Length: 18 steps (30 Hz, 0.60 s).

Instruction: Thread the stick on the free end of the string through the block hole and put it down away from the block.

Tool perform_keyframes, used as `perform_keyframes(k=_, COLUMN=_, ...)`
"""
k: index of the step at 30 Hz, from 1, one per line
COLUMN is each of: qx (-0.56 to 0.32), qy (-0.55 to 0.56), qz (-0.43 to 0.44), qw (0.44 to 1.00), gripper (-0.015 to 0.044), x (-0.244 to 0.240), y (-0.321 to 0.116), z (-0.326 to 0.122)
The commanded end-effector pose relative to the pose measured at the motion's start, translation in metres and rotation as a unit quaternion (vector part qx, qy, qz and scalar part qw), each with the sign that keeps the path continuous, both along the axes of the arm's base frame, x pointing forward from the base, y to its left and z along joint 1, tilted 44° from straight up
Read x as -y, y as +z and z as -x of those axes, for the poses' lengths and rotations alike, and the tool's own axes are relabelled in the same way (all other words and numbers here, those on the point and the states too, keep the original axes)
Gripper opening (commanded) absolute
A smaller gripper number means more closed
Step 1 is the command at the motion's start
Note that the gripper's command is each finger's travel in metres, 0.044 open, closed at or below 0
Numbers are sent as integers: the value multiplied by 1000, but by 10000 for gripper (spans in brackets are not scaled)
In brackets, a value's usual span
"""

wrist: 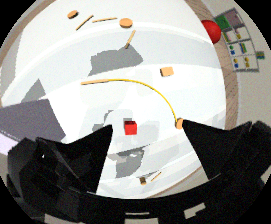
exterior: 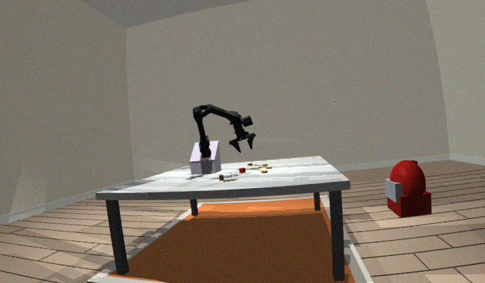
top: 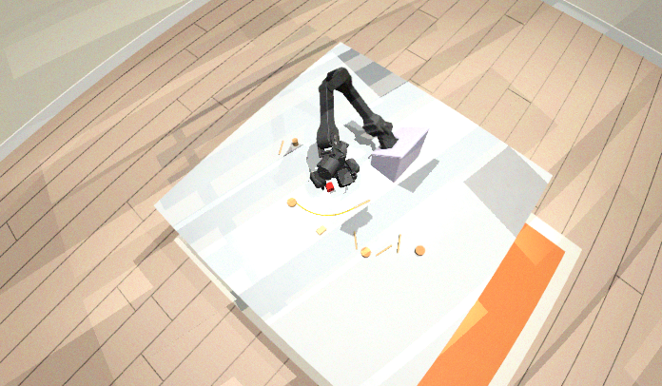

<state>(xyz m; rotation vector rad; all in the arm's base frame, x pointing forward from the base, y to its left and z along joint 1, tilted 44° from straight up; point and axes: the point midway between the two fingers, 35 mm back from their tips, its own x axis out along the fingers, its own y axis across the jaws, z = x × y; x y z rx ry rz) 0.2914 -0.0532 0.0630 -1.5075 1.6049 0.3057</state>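
My gripper [top: 334,189] [exterior: 245,150] [wrist: 148,125] is wide open and empty, high above the table. The string's stick [top: 362,203] [wrist: 93,82] lies on the table at the end of the yellow string [top: 322,215] [wrist: 153,89]. The string curves to the round wooden button [top: 291,202] [wrist: 179,123]. A red block [top: 329,186] [exterior: 242,170] [wrist: 130,128] stands on the table, between the fingers only as the wrist view looks down. A small tan block [top: 321,230] [wrist: 167,71] lies on the string's other side. I cannot make out a hole in either block.
Loose sticks [top: 355,240] [top: 383,250] [top: 399,243] and wooden discs [top: 365,252] [top: 419,250] lie beyond the string. Another stick [top: 281,146] [wrist: 156,176] and a short peg [top: 294,141] [exterior: 221,176] [wrist: 143,181] are on the opposite side. The arm's lilac base [top: 400,154] [exterior: 205,157] [wrist: 28,120] is an obstacle.
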Motion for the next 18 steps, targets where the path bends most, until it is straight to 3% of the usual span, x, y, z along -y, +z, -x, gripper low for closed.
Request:
perform_keyframes(k=1, qx=-61, qy=-57, qz=8, qw=996, gripper=440, x=63, y=-19, z=20)
perform_keyframes(k=4, qx=-81, qy=-77, qz=7, qw=994, gripper=440, x=83, y=-25, z=29)
perform_keyframes(k=18, qx=-81, qy=-77, qz=7, qw=994, gripper=440, x=83, y=-25, z=29)
